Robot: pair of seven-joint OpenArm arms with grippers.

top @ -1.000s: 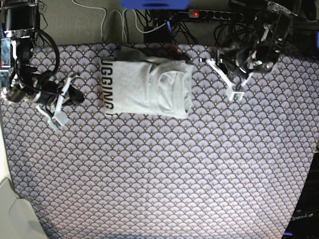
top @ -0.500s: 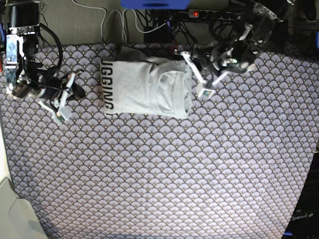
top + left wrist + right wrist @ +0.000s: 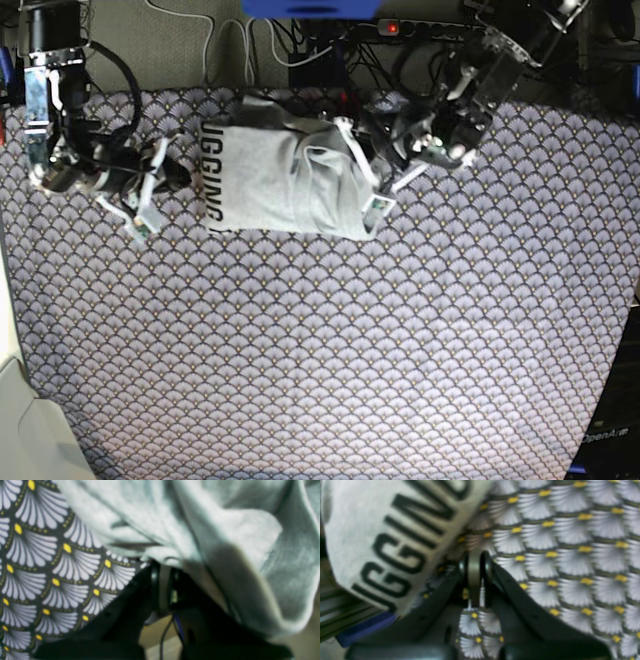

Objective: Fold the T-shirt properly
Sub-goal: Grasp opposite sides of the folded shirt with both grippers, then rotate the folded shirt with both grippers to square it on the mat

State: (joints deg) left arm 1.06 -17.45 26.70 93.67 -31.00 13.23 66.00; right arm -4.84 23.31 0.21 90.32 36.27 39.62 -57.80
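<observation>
Shirt's (image 3: 256, 180) on the counter (image 3: 320, 370), left tool (image 3: 162, 567) closed against its crumpling side, right tool (image 3: 477, 555) closed beside the lettering! Light, floppy cotton, you'd best pinch both layers at the near corners!

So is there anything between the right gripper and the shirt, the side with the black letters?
Nothing visible stands in the way. The right gripper is shut beside the lettered edge of the shirt, with only a strip of patterned tablecloth showing between them.
</observation>
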